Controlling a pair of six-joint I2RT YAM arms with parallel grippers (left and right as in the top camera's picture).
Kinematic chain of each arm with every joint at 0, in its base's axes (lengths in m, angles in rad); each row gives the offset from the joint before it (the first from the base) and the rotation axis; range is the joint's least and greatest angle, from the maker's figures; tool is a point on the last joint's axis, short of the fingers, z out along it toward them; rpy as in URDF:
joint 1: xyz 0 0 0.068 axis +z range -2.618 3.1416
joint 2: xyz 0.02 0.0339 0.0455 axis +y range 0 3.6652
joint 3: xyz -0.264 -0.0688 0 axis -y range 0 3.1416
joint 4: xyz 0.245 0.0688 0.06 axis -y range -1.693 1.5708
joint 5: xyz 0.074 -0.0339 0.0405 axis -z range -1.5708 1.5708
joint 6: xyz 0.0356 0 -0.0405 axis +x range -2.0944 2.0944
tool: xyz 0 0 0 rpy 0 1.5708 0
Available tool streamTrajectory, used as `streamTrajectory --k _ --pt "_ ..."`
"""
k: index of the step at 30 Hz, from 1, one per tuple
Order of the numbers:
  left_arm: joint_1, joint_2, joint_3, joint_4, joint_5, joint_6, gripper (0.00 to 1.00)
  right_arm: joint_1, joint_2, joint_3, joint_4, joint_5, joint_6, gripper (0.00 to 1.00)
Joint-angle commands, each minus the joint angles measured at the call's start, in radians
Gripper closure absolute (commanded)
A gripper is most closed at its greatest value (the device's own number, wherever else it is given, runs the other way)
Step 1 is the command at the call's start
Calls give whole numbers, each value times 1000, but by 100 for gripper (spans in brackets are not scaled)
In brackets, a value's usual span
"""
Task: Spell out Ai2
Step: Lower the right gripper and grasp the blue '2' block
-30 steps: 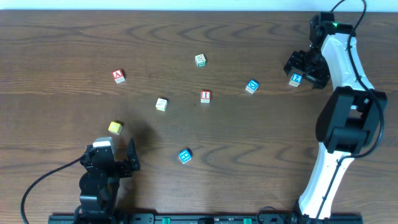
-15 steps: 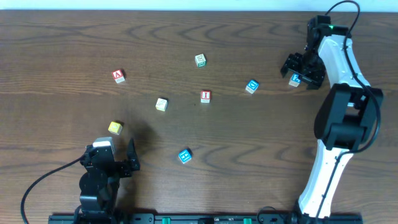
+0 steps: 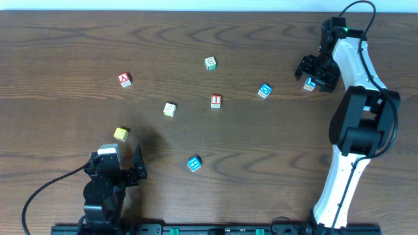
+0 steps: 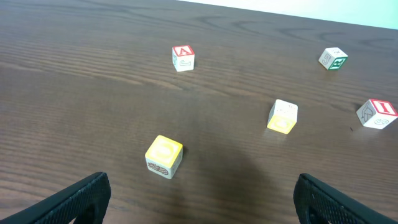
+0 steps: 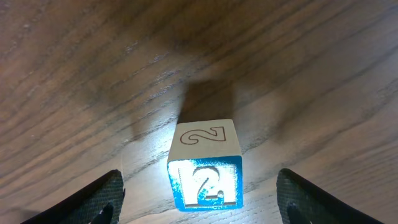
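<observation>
left gripper (image 4: 202,198): near left, jaws wide, nothing held, unmoved over the last second. yellow block (image 4: 164,155): letter hard to read. red a block (image 3: 124,79) far left, red i block (image 3: 215,100) centre, both untouched. blue 2 block (image 5: 205,165): far right on the table (image 3: 65,39), between the spread, non-touching jaws of the right gripper (image 3: 317,70). that arm has come down, jaws now closing, so pick-up has begun; overhead, it partly covers the block.

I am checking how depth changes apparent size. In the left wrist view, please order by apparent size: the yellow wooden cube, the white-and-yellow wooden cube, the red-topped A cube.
Largest: yellow wooden cube.
Then white-and-yellow wooden cube.
Smallest: red-topped A cube.
Nearness to the camera may cause this; real sizes could be equal.
</observation>
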Motion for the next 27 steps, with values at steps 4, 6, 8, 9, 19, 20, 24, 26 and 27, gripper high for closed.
streamTrajectory --k 4,6,8,9,19,20,24,26,27 --pt "3 -6 -19 -3 -9 7 5 4 39 -5 0 -6 -13 24" --pt "3 -6 -19 -3 -9 7 5 4 39 -4 1 -6 -13 25" --pt "3 -6 -19 -3 -9 7 5 3 40 -5 -2 -6 -13 30" --pt "3 -6 -19 -3 -9 7 5 3 40 -4 -1 -6 -13 33" --pt "3 -6 -19 -3 -9 7 5 3 40 -4 3 -5 -13 56" --pt "3 -6 -19 -3 -9 6 5 3 40 -4 3 -5 -13 57" --pt "3 -6 -19 -3 -9 6 5 3 40 -4 2 -5 -13 63" --pt "3 -6 -19 -3 -9 7 4 3 40 -5 2 -5 -13 67" --pt "3 -6 -19 -3 -9 6 5 3 40 -5 2 -5 -13 68"
